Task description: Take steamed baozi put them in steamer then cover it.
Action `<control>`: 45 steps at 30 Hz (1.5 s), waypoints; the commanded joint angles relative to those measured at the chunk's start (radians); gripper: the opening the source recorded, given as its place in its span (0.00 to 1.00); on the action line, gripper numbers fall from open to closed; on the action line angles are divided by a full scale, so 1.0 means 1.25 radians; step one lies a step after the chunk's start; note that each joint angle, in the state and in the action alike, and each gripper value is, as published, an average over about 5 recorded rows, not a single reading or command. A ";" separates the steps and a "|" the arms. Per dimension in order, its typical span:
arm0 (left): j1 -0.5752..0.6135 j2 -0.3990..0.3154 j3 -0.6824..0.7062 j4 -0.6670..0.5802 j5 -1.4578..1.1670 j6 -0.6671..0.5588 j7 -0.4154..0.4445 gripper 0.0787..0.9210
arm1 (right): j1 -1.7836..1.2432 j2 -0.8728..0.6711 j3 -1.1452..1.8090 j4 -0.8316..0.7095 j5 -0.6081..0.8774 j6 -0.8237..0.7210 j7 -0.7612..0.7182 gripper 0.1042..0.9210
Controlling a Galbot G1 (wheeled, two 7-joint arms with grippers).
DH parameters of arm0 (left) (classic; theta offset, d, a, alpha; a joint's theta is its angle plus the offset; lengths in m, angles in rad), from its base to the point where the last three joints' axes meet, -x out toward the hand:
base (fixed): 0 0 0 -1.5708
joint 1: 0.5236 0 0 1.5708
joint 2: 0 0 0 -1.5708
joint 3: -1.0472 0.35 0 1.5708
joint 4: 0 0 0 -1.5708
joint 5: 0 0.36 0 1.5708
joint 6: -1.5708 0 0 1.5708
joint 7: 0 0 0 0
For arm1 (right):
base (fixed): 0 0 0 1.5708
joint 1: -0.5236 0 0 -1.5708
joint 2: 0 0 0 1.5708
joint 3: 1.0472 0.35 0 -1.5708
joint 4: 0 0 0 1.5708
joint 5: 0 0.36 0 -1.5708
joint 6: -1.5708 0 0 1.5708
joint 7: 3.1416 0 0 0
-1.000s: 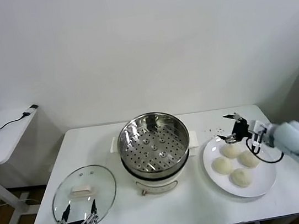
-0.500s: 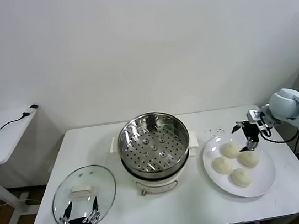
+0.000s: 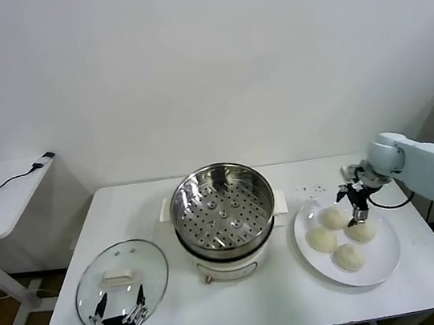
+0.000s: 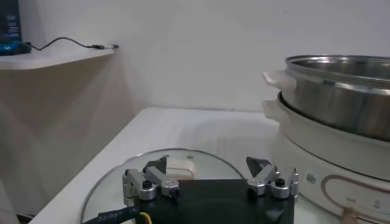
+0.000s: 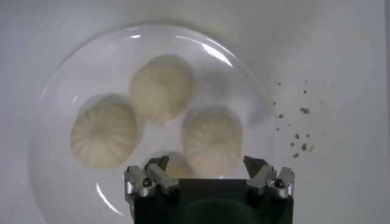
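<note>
Right gripper (image 3: 352,199): jaws spread wide, nothing between them. It hangs pointing down over the far part of the white plate (image 3: 387,261), which sits at the tabletop's right end. In the right wrist view the gripper (image 5: 207,173) looks straight down on the steamed baozi (image 5: 212,140); one bun lies directly between the two finger lines, and a fourth is mostly hidden under the gripper body. Contact with any bun cannot be confirmed from either view; it appears to be just above them.

Governing relation: the target bun lies directly below the open jaws, so the next move is, in my judgement, a straight descent and a close. The buns are round, with no long axis to align to. Neighbouring buns touch or nearly touch, so a finger may nudge one on the way down.

The steamer (image 3: 223,207) stands at the tabletop's centre, uncovered, perforated tray bare, well to the left of the plate.

Left gripper (image 3: 120,315): wide open and empty, parked at the near left corner over the near rim of the glass lid (image 3: 122,278). The right arm is plainly the nearer to the buns.
</note>
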 commanded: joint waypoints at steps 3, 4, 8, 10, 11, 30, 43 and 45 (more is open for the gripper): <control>-0.002 0.002 0.001 0.001 0.000 0.000 0.001 0.88 | -0.009 0.073 -0.021 -0.071 0.002 -0.016 0.010 0.88; -0.002 0.002 0.002 0.001 0.000 0.000 0.001 0.88 | -0.013 0.076 -0.020 -0.073 -0.001 -0.017 0.011 0.88; -0.001 0.002 0.004 0.002 0.000 0.000 0.001 0.88 | -0.023 0.080 -0.017 -0.078 -0.020 -0.021 0.017 0.86; -0.001 0.002 0.005 0.003 0.001 0.000 0.001 0.88 | -0.027 0.080 -0.014 -0.079 -0.024 -0.026 0.023 0.83; -0.001 0.002 0.005 0.004 0.001 0.000 0.001 0.88 | -0.029 0.080 -0.012 -0.078 -0.025 -0.028 0.024 0.80; 0.009 0.005 0.010 -0.006 0.008 -0.003 0.000 0.88 | 0.438 0.083 -0.281 0.104 0.143 0.071 -0.049 0.52; 0.015 0.001 0.024 -0.012 0.025 -0.005 0.001 0.88 | 0.661 0.307 -0.361 0.445 0.073 0.395 -0.002 0.53; 0.017 0.000 0.024 -0.014 0.025 -0.004 0.001 0.88 | 0.603 0.323 -0.350 0.442 -0.016 0.455 0.015 0.53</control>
